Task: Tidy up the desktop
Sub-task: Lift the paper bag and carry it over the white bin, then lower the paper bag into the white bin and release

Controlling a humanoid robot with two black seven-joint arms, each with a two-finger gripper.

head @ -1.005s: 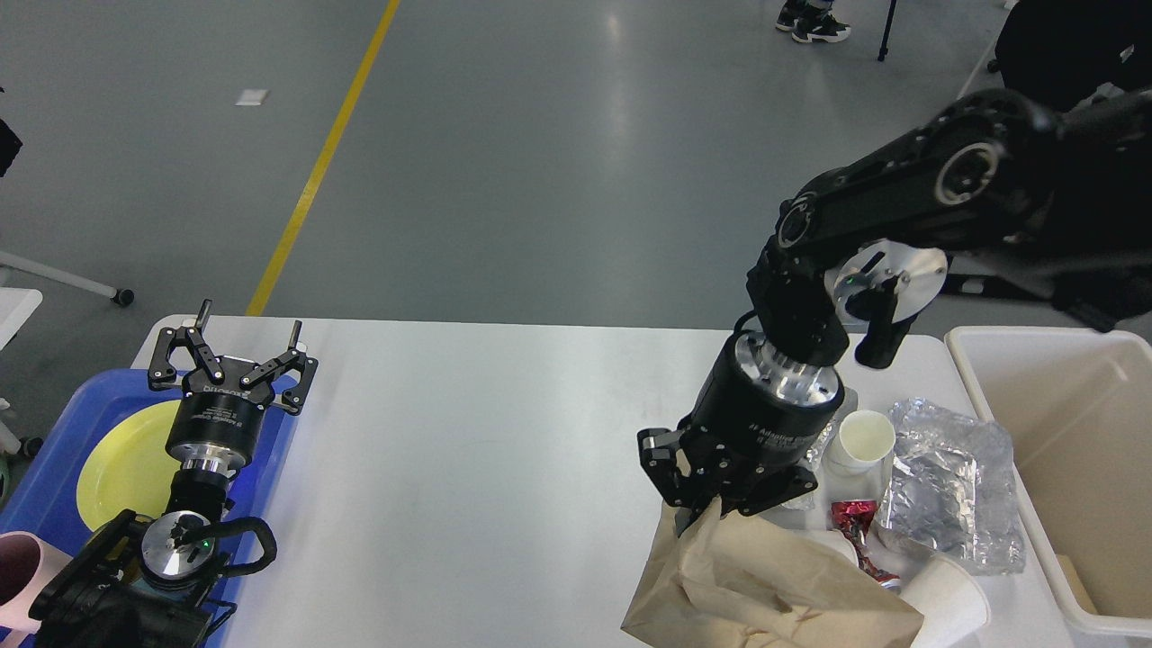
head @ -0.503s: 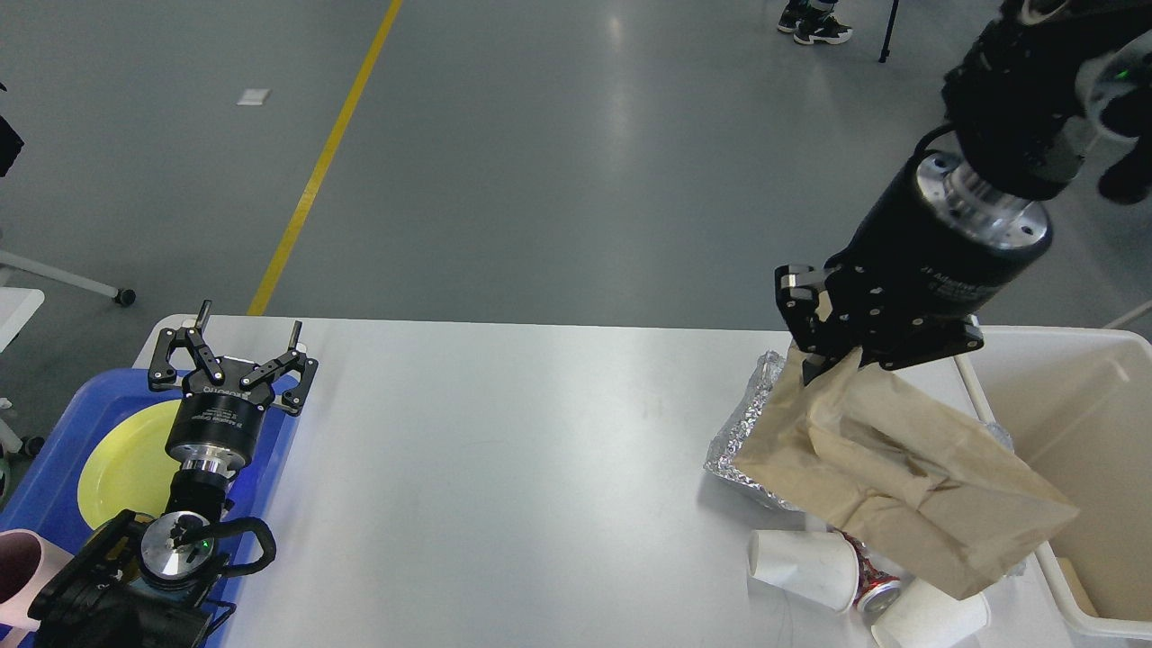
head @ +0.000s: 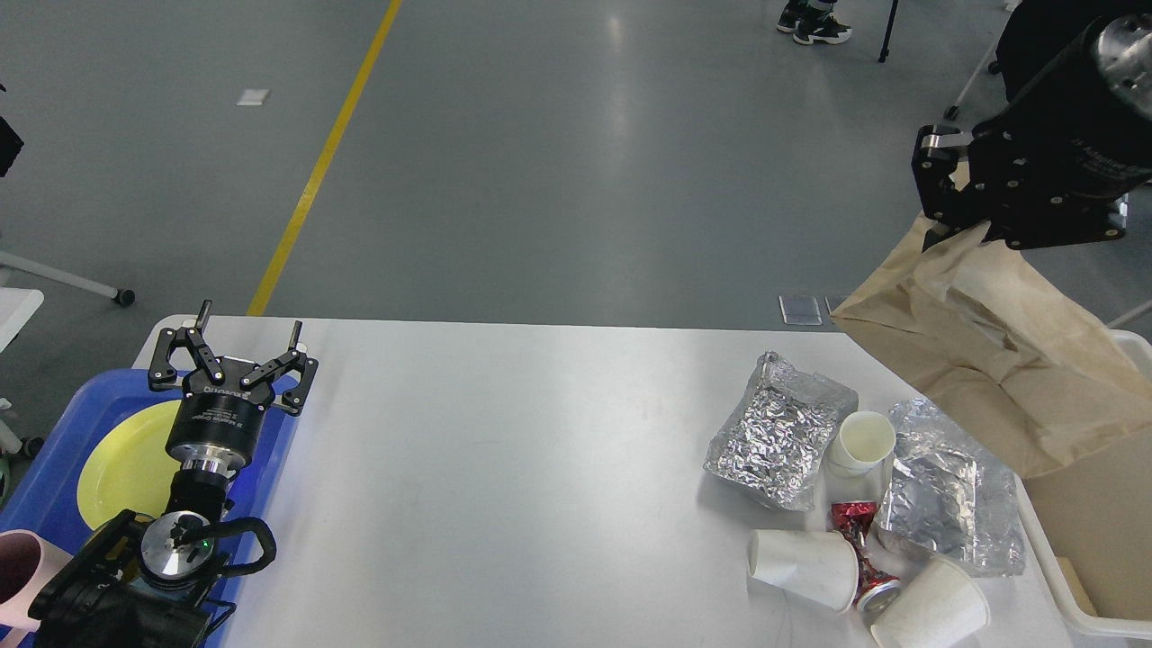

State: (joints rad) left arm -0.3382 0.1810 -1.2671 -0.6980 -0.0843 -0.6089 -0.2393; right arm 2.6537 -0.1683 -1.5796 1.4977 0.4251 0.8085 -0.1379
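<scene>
At far right, the right gripper (head: 947, 229) pinches a paper bag (head: 999, 360) above the bin (head: 1044, 558); left gripper (head: 236, 349) spread wide over the tray (head: 54, 468).

White desktop (head: 504, 468); beside it a blue tray (head: 54, 468) with a yellow plate (head: 121, 468). Brown paper bag (head: 990, 360), silver foil (head: 778, 441), white cups (head: 805, 567), red can (head: 859, 540), cream bin (head: 1093, 531).

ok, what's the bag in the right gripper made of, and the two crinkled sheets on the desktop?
Bag: looks like matte brown kraft paper, with creases and soft folds. Sheets: likely aluminium foil, silver, shiny, finely wrinkled; the right one could be a metallised film wrapper.
</scene>
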